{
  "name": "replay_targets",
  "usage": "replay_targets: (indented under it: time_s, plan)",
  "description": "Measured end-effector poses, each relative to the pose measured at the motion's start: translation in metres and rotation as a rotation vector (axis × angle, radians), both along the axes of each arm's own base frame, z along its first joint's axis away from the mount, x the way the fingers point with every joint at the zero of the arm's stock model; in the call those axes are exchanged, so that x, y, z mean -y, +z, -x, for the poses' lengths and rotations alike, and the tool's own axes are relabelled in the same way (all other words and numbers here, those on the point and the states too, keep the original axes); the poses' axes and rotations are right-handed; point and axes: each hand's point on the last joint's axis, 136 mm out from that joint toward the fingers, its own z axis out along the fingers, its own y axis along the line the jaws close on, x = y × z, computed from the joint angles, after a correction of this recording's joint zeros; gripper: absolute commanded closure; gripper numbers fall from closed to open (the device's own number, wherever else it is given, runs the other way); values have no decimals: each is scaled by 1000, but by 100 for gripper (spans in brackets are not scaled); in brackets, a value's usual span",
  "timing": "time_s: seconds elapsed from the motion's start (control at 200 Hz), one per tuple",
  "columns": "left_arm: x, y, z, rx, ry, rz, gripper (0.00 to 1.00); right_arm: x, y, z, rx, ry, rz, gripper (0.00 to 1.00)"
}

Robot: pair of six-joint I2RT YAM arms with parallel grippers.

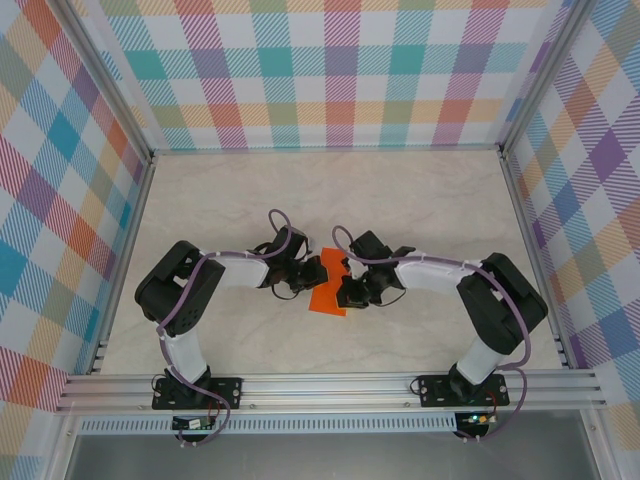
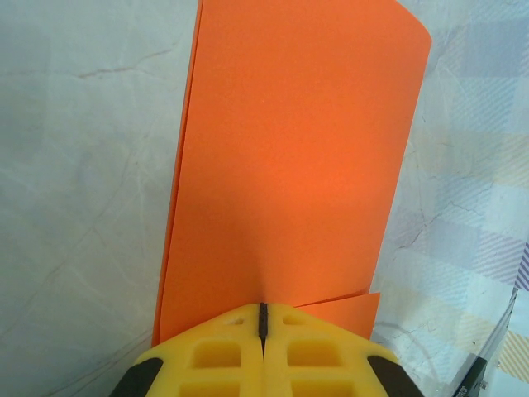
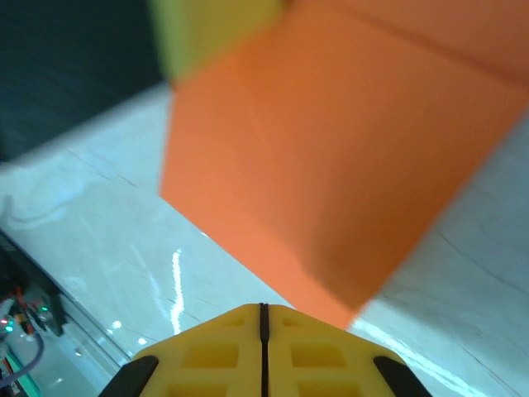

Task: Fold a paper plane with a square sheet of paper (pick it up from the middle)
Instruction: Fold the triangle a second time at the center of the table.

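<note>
- At the centre of the table (image 1: 430,200): left gripper (image 2: 263,314) clamped shut on the folded orange sheet (image 2: 289,165) (two layers visible), probably steadying it for creasing.
- Right gripper (image 3: 263,311): closed at the sheet's corner; whether it grips is unclear.

Bright and even from overhead in the top external view, with faint, soft shadows on the marbled table (image 1: 420,190). Crisp in the left wrist view, though dimmer low on the orange paper (image 2: 289,149) (a soft shadow just ahead of the left gripper (image 2: 263,313)). Blurred in the upper part of the right wrist view, paper edges smeared, white glare streaks on the table beside its railed edge.
</note>
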Motion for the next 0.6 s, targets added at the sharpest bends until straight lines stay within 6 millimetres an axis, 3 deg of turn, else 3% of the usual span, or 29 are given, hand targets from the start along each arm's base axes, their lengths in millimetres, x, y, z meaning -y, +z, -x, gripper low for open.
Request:
replay_targets:
  time_s: [0.1,0.185,0.4,0.6]
  plan:
    - [0,0,0,0,0,0,96,-12,9,-13,31,8,-22,92]
    - [0,0,0,0,0,0,96,-17,4,-18,27,13,-17,93]
    - [0,0,0,0,0,0,97,-13,-23,-14,-28,19,34,93]
    - [0,0,0,0,1,-1,97,-9,-28,-8,-11,35,26,93]
